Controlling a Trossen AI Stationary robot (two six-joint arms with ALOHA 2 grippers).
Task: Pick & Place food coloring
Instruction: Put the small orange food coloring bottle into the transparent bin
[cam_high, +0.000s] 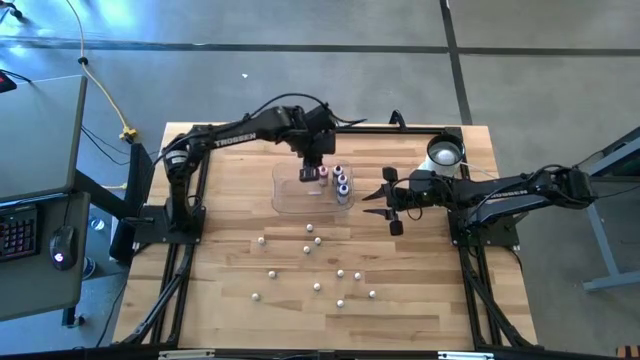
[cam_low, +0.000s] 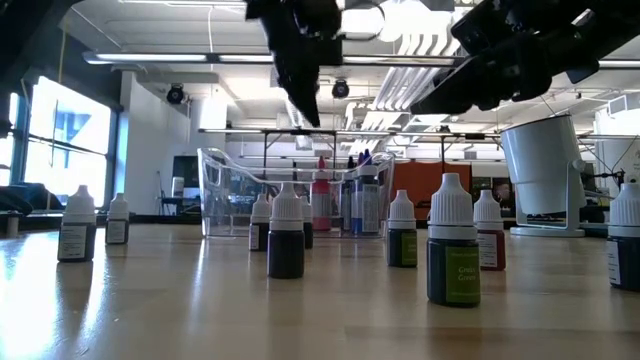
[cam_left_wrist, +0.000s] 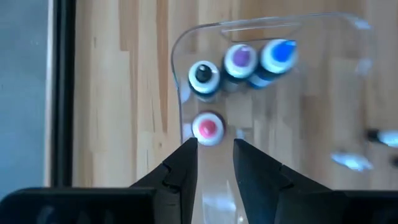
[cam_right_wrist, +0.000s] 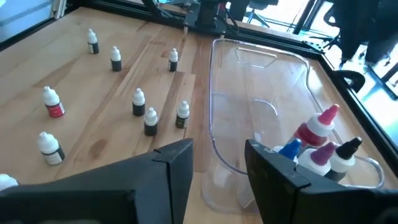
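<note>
High view: my left gripper (cam_high: 311, 172) over clear tray (cam_high: 290, 200), four bottles inside at tray's right end; loose food coloring bottles (cam_high: 316, 240) scattered on near table. Right gripper (cam_high: 385, 203) waits just right of tray, jaws parted, empty.

Low view: left fingers above tray, nothing between.

Left wrist: jaws narrowly apart, red-capped bottle (cam_left_wrist: 207, 128) standing just beyond fingertips. I judge release step; next, lift clear, fetch another loose bottle.

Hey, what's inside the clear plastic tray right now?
Four small food coloring bottles stand in the clear plastic tray: red-tipped, black-tipped, purple-tipped and blue-tipped. Their labels cannot be seen from above.
</note>
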